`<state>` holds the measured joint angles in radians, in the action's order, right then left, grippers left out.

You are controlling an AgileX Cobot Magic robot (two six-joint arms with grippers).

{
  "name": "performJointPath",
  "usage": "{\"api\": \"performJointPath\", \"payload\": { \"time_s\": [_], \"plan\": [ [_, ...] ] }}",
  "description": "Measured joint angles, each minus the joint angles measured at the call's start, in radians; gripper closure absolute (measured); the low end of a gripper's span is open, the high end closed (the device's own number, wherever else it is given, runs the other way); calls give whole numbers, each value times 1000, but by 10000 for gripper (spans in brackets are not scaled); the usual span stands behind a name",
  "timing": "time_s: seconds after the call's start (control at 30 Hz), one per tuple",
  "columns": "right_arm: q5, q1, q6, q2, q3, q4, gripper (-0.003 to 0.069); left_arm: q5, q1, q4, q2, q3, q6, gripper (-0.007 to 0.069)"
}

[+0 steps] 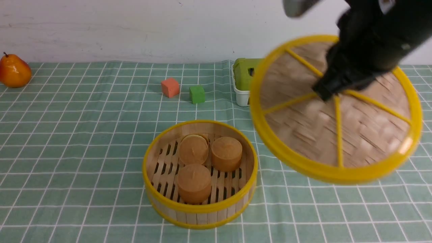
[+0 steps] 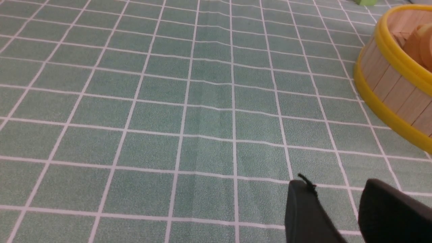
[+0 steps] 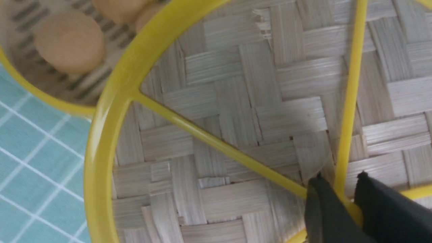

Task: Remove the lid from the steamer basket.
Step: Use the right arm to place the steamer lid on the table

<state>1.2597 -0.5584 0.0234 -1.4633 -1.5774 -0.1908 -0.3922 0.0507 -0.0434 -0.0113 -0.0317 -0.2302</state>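
One pear (image 1: 14,71), far left of the right gripper (image 1: 325,94); salmon cube (image 1: 170,87) and green cube (image 1: 197,94), left; green-lidded white box (image 1: 243,91), just left; three brown cakes (image 1: 194,182), lower left; checked cloth (image 1: 67,152) beneath.

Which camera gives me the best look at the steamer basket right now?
Front view: the whole steamer basket shows, uncovered, three round cakes inside. Left wrist view catches only part of its wall and rim; right wrist view only a blurred slice past the lid.

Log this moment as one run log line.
right gripper: shut on lid | lid: aloft, tilted, off steamer basket | left gripper: open, empty
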Motion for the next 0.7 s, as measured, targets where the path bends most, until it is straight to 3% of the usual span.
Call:
{"api": "performJointPath", "payload": {
  "time_s": [0.1,0.17,0.3,0.43,0.7],
  "plan": [
    [-63,128,-33,10,149,30,579,0,0,0,0,0,0,386],
    [-96,163,-36,3,177,49,579,0,0,0,0,0,0,386],
    [-229,327,-23,-58,274,206,579,0,0,0,0,0,0,386],
    [-323,376,21,-140,280,290,579,0,0,0,0,0,0,386],
    [-425,377,34,-314,280,320,578,0,0,0,0,0,0,386]
  ]
}}
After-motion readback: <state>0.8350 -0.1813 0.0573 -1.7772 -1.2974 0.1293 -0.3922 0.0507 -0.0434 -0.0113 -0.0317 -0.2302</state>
